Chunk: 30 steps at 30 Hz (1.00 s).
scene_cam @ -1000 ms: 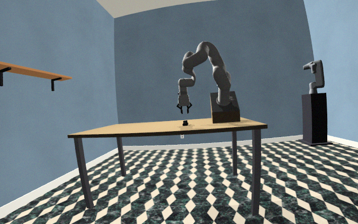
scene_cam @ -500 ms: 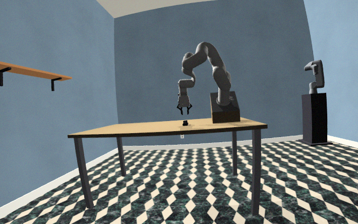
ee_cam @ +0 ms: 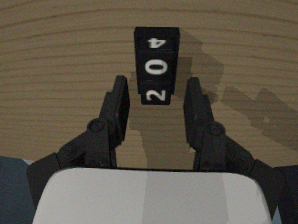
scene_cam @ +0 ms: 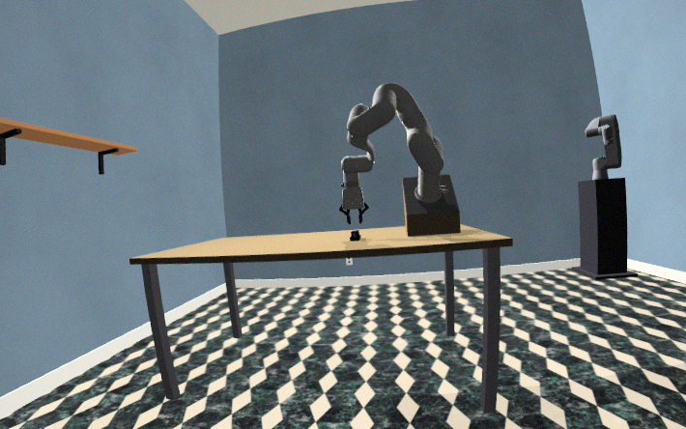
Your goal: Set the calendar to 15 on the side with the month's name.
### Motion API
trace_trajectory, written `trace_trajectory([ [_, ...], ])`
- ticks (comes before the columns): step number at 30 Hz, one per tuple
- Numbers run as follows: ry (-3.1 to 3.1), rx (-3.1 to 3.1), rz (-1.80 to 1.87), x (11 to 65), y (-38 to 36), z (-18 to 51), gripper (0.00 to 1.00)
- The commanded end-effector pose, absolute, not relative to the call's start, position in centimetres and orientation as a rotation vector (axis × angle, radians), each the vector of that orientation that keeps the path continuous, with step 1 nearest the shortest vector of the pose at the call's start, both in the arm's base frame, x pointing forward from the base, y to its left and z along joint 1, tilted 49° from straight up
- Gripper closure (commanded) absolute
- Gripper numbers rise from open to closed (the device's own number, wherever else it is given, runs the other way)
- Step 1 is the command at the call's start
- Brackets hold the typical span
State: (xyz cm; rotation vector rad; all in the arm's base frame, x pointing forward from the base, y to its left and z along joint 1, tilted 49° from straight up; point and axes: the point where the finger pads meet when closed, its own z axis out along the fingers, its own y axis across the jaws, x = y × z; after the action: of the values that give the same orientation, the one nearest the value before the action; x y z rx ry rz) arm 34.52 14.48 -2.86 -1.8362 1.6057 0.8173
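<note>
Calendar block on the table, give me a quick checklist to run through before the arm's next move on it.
1. Pincer empty: ok, fingers part-open with nothing between them.
2. Pincer above the calendar: ok, it hangs over the dark block, not touching it, as the exterior view shows.
3. Fingers straddle the block's line: ok in the wrist view, one finger on each side of its near end.
4. Date reads 15: not ok, the visible digits are 2, 0 and 4.
5. Month-name side located: cannot tell, no month name shows.
6. Tray flat on the table, cubes side by side: cannot tell, too small to separate tray from cubes.
</note>
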Motion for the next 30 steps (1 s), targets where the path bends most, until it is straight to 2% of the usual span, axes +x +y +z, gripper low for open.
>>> trace_trajectory([
  [1,1.606,-1.835,0.814,34.6,15.1,-3.4,0.51],
  [30,1.606,-1.835,0.814,34.4,16.4,-4.5,0.51],
])
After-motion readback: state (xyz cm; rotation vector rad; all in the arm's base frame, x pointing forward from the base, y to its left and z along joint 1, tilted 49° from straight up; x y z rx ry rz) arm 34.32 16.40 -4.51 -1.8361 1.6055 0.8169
